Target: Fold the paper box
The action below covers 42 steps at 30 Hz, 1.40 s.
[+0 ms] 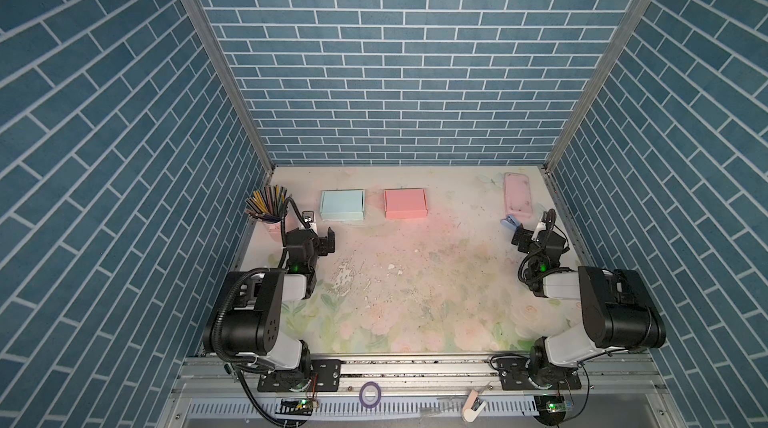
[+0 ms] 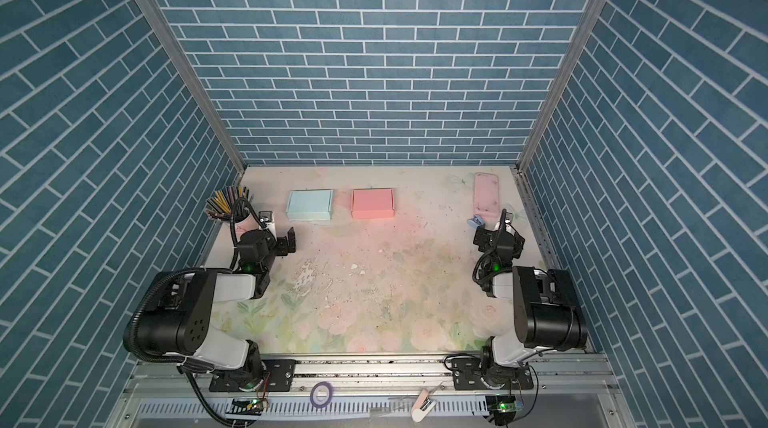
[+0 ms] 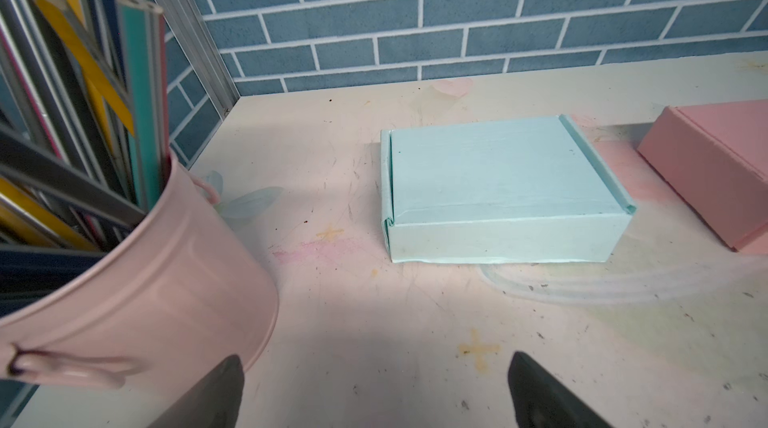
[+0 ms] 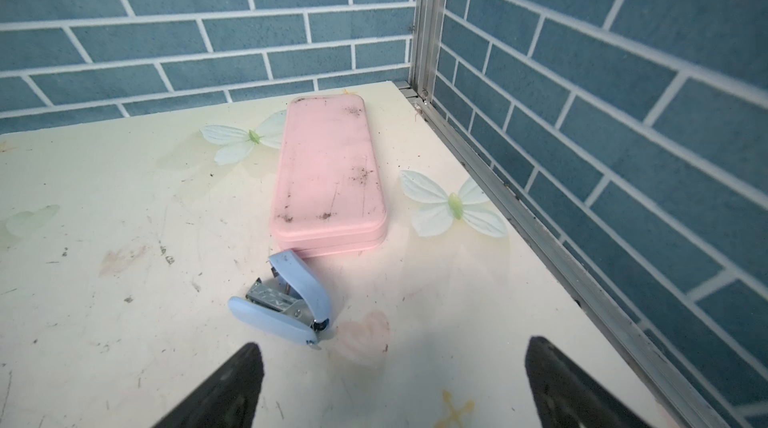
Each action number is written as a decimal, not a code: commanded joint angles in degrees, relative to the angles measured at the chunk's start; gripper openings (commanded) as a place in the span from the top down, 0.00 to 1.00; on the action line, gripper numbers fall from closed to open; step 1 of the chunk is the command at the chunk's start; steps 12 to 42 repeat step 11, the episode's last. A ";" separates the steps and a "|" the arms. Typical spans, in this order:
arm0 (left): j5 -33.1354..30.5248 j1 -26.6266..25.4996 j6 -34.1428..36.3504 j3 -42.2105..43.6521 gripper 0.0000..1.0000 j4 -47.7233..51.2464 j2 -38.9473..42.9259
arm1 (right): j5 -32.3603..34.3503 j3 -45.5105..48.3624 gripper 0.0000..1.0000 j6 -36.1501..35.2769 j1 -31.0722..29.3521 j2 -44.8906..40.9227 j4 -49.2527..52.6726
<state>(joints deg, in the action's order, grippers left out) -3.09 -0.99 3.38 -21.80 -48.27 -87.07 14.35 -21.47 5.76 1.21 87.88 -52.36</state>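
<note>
My left gripper (image 3: 376, 363) and right gripper (image 4: 394, 347) hover empty, fingers wide apart. Farther back, the blue box (image 3: 498, 172) sits closed near the pink box (image 3: 715, 164) by the wall. I judge it light, crushable card, best pinched gently at a flap edge.

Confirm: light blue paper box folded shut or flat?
Folded and shut. The light blue box stands with full side walls, lid down flush over the front wall, nothing gripping it.

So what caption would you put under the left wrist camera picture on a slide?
Open left gripper faces a closed pale blue paper box, pink bucket of pencils close by.
</note>
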 commanded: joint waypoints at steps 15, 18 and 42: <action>2.74 -0.06 0.78 -1.40 0.01 0.98 -0.34 | 0.22 0.25 0.01 -0.04 -0.29 0.12 0.72; 2.74 -0.06 0.78 -1.40 0.01 0.98 -0.34 | 0.22 0.25 0.01 -0.04 -0.29 0.12 0.72; 2.74 -0.06 0.78 -1.40 0.01 0.98 -0.34 | 0.22 0.25 0.01 -0.04 -0.29 0.12 0.72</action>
